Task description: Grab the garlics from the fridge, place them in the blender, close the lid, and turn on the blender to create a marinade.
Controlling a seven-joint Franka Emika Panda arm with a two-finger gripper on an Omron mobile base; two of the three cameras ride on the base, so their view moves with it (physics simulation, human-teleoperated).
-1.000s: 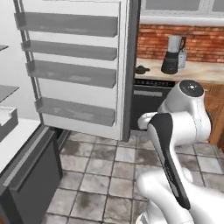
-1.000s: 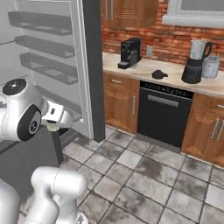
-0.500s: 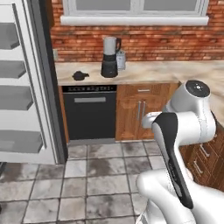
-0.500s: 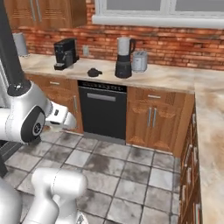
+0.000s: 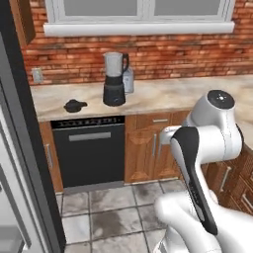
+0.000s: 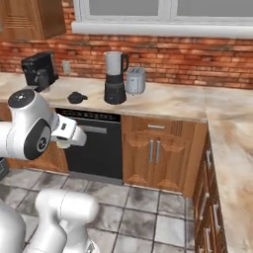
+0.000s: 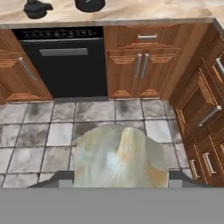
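A cream-white garlic [image 7: 120, 157] bulges large at the bottom of the hand view, and my gripper [image 7: 120, 177] is shut on it. From the right base view the gripper [image 6: 64, 142] hangs low in front of the dishwasher with the pale garlic [image 6: 61, 145] under it. The blender [image 5: 114, 79] [image 6: 115, 78] stands on the counter without its cap, far ahead of the hand. The black lid [image 5: 74, 105] [image 6: 76, 97] [image 7: 37, 8] lies on the counter left of the blender. The fridge [image 5: 17, 148] shows as a dark door edge at the far left.
A black dishwasher [image 5: 89, 153] [image 7: 63, 63] sits under the counter beside wooden cabinets [image 5: 148, 148]. A toaster [image 6: 135, 80] stands right of the blender and a coffee machine [image 6: 38, 70] at the left. The counter [image 6: 227, 143] wraps round on the right.
The whole picture has swung away from the fridge shelves toward the brick-backed counter, so the base has turned. The blender now sits nearer and more central. The gripper keeps its hold.
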